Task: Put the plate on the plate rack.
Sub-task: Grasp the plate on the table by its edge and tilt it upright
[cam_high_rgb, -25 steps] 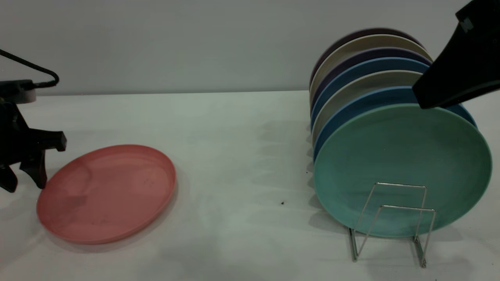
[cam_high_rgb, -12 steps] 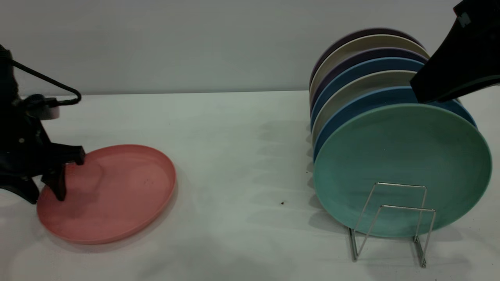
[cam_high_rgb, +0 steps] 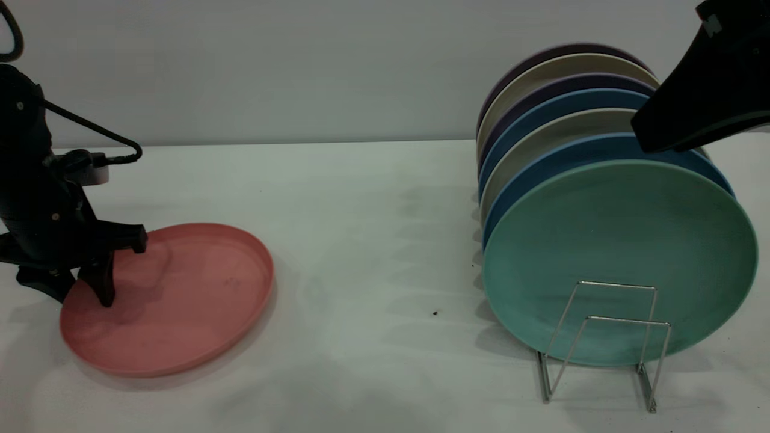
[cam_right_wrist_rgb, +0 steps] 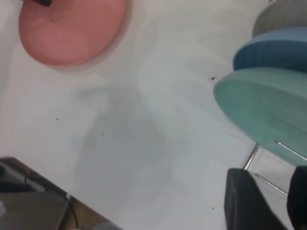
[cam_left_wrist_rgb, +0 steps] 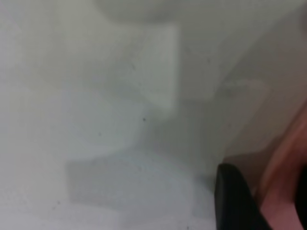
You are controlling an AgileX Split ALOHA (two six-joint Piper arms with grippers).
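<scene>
The salmon-pink plate [cam_high_rgb: 180, 294] lies flat on the table at the left; it also shows in the right wrist view [cam_right_wrist_rgb: 72, 28]. My left gripper [cam_high_rgb: 75, 291] is open and straddles the plate's left rim, one finger [cam_high_rgb: 103, 287] inside the plate and the other outside it. In the left wrist view a black finger [cam_left_wrist_rgb: 235, 203] stands beside the pink rim [cam_left_wrist_rgb: 288, 187]. The wire plate rack [cam_high_rgb: 607, 337] stands at the right, its two front loops free. My right gripper [cam_right_wrist_rgb: 273, 201] is open and empty, high above the rack [cam_right_wrist_rgb: 268, 179].
A mint-green plate [cam_high_rgb: 619, 258] stands upright at the front of the rack, with several blue, beige and purple plates [cam_high_rgb: 559, 108] behind it. A small dark speck [cam_high_rgb: 434, 313] lies on the white table between plate and rack.
My left gripper has moved right and set one finger inside the pink plate's left rim. The plate has shifted slightly to the right. The right arm has barely moved.
</scene>
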